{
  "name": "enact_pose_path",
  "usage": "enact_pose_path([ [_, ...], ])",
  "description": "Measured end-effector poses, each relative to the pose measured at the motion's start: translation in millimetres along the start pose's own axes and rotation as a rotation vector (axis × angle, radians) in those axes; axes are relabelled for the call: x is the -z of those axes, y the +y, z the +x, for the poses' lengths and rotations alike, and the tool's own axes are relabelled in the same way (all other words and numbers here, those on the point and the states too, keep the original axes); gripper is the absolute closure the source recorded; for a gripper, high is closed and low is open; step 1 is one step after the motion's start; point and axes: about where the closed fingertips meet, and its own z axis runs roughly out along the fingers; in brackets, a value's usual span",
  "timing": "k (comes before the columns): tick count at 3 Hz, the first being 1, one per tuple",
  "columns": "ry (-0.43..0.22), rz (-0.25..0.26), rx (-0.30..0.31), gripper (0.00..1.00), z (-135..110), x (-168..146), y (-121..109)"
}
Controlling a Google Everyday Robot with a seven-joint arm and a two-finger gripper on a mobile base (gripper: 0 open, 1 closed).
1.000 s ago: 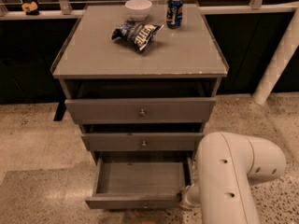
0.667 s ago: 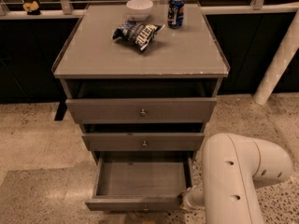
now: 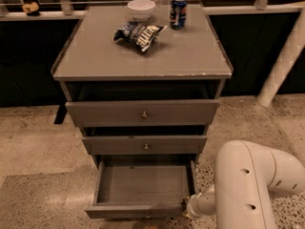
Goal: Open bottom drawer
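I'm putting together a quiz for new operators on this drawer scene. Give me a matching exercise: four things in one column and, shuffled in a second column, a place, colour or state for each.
Things
1. bottom drawer
2. bowl
3. can
4. tool

Places, colours or states
A. blue, at the back of the cabinet top
B. low down, by the bottom drawer's right front corner
C. pulled out
D. white, left of the can

Pairs: 1-C, 2-D, 3-A, 4-B
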Motion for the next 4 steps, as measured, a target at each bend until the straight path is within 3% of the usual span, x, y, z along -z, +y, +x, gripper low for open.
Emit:
enact_pose_path([
  [1, -0.018, -0.013, 0.009, 1.0, -2.9, 3.1, 12.5],
  [4, -0.031, -0.021, 0.011, 1.0, -0.5, 5.0, 21.2],
])
